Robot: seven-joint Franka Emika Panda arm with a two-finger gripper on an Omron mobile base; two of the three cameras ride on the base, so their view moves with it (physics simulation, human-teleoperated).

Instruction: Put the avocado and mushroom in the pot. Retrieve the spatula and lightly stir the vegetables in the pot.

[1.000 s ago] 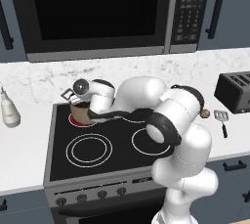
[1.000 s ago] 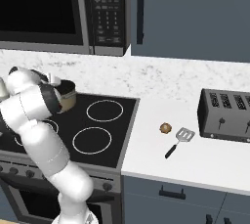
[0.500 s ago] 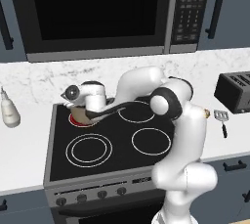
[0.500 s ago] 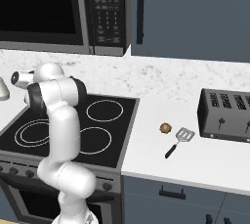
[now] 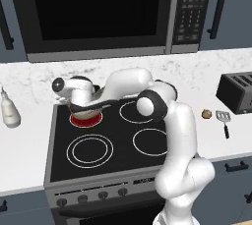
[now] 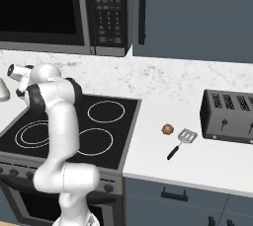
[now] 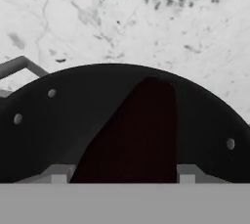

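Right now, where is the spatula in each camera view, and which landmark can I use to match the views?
Left base view: the spatula lies near the right edge, on the counter just to the left of the toaster.
Right base view: right of centre, on the counter beside the toaster's near left corner.
Hand view: this camera looks into the pot.
Shared landmark: the toaster, in both base views.

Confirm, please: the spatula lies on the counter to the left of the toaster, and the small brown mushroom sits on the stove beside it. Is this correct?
Not quite. The mushroom sits on the white counter, not on the stove. The right base view shows it beside the spatula, to the left of the toaster.
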